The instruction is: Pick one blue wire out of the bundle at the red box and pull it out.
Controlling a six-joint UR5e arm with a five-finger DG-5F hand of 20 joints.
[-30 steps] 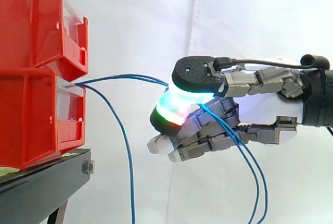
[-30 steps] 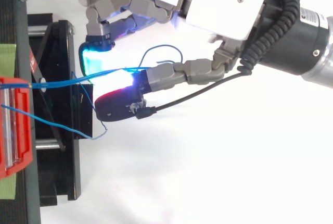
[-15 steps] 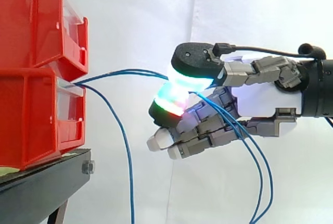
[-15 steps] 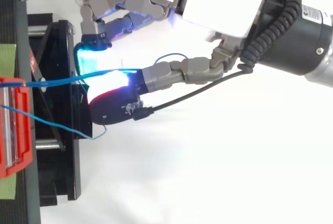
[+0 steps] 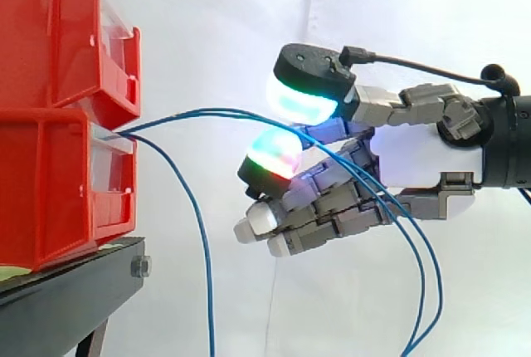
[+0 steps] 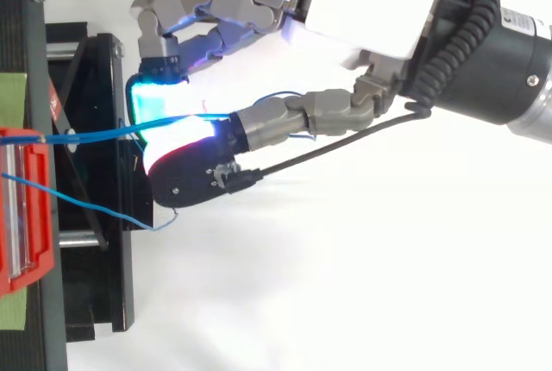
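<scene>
Blue wires (image 5: 207, 111), thin & paired, are seen running from red bin (image 5: 50, 191) thru gap btwn pads (image 5: 299, 101) of hand (image 5: 415, 162); pads held apart, wires unclamped.

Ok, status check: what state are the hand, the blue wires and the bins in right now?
hand: open, thumb pad and finger pad apart, pinching nothing.
two blue wires: slack, running from the lower red bin through that gap, not pulled out.
third blue wire: hanging loose from the same bin.
upper red bin: stacked on the lower one.
black stand: carrying both bins.
</scene>
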